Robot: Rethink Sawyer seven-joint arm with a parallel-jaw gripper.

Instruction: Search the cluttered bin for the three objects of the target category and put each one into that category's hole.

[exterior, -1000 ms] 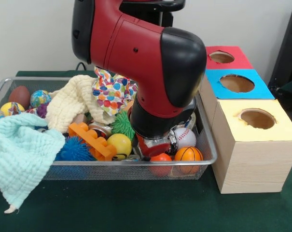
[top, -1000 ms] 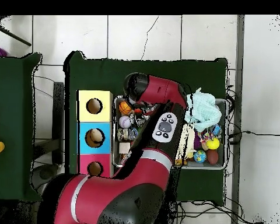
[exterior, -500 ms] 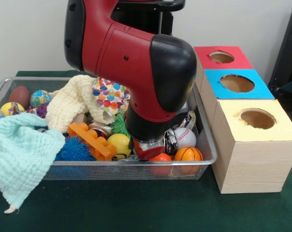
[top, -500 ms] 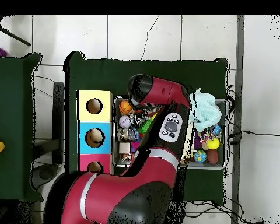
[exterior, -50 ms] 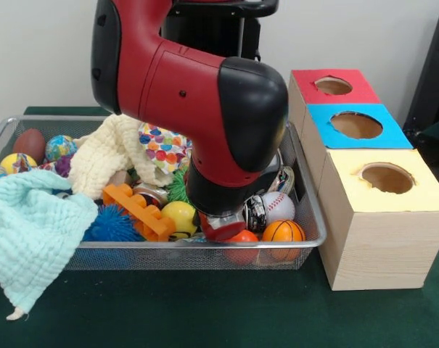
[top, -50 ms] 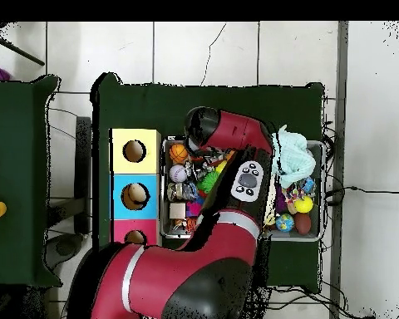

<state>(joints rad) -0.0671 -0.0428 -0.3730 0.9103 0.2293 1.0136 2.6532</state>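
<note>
The wire bin [exterior, -50 ms: 306, 190] holds a mixed pile of toys and cloths. My gripper [exterior, -50 ms: 222, 226] is low in the bin's front right part, between a yellow ball [exterior, -50 ms: 179, 216] and a small orange ball [exterior, -50 ms: 241, 236]. The bulky red and black arm [exterior, -50 ms: 204, 94] hides much of it. A baseball [exterior, -50 ms: 279, 206] and a mini basketball [exterior, -50 ms: 283, 231] lie just to its right. In the overhead view the arm [top, -50 ms: 236, 137] covers the bin's middle, while the basketball [top, -50 ms: 179, 153] and baseball [top, -50 ms: 178, 173] show beside the boxes.
Three boxes with round holes stand right of the bin: yellow [exterior, -50 ms: 387, 177], blue [exterior, -50 ms: 357, 125], red [exterior, -50 ms: 334, 85]. An orange toy brick [exterior, -50 ms: 139, 210], blue spiky ball [exterior, -50 ms: 110, 226], green spiky ball [exterior, -50 ms: 178, 187], cream cloth [exterior, -50 ms: 107, 152], spotted cloth [exterior, -50 ms: 165, 141] and overhanging mint cloth [exterior, -50 ms: 30, 232] fill the bin.
The arm has swung leftward in the front view, but the gripper has stayed about where it was, near the baseball. The toys have not visibly moved.
</note>
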